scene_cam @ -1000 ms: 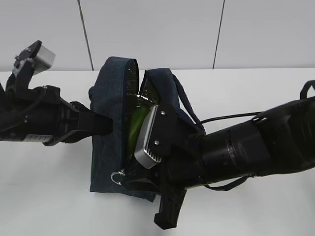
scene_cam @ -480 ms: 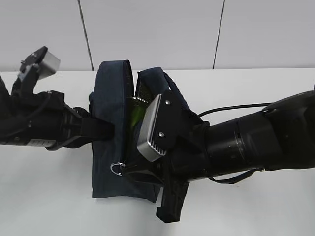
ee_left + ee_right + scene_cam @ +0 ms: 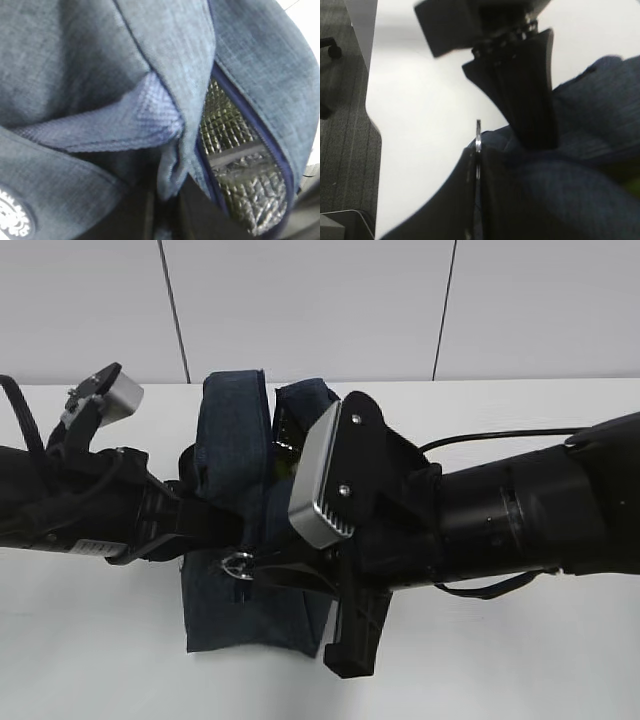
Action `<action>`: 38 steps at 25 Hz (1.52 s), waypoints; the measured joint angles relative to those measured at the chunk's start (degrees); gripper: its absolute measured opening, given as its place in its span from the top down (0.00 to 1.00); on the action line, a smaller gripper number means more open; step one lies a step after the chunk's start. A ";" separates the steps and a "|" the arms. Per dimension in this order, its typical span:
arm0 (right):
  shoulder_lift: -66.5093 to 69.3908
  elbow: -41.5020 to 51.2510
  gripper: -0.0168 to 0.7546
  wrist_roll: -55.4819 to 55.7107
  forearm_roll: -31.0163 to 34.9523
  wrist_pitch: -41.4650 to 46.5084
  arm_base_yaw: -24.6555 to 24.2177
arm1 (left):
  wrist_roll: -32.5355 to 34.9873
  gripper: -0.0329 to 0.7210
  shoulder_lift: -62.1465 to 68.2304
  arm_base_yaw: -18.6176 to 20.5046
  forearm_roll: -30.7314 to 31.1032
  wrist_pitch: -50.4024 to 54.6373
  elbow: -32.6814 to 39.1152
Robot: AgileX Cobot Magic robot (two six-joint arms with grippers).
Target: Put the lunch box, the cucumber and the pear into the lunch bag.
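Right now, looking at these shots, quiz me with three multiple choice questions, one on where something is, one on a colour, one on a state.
1. Where is the metal ring pull?
A. on the lunch bag's near side, between the two grippers
B. lying on the table behind the bag
C. on the loop handle's top

2. What colour is the lunch bag?
A. red
B. dark navy
C. white

3. How is the bag's mouth?
A. zipped flat
B. parted, lining visible
C. turned inside out

Answers: 1 A, the exterior view shows it low on the front. 2 B, the fabric is navy throughout. 3 B, the left wrist view shows silver lining.
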 joint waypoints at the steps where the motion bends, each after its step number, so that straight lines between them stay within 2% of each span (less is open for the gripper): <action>1: -0.75 0.00 0.98 -0.12 0.19 0.00 0.00 | 0.00 0.95 0.08 0.00 0.18 -0.07 0.00; 15: -2.37 -0.11 0.98 -0.92 0.68 -4.26 0.00 | 0.00 0.95 0.30 0.00 0.27 -0.02 0.00; 27: -2.37 -5.15 0.98 -1.03 0.58 -9.95 0.02 | 0.61 0.95 0.30 0.00 -0.51 -0.20 -0.36; 38: -2.37 -5.72 0.98 -0.74 0.58 -10.87 0.02 | 1.46 0.95 0.30 0.00 -2.31 -0.37 -0.43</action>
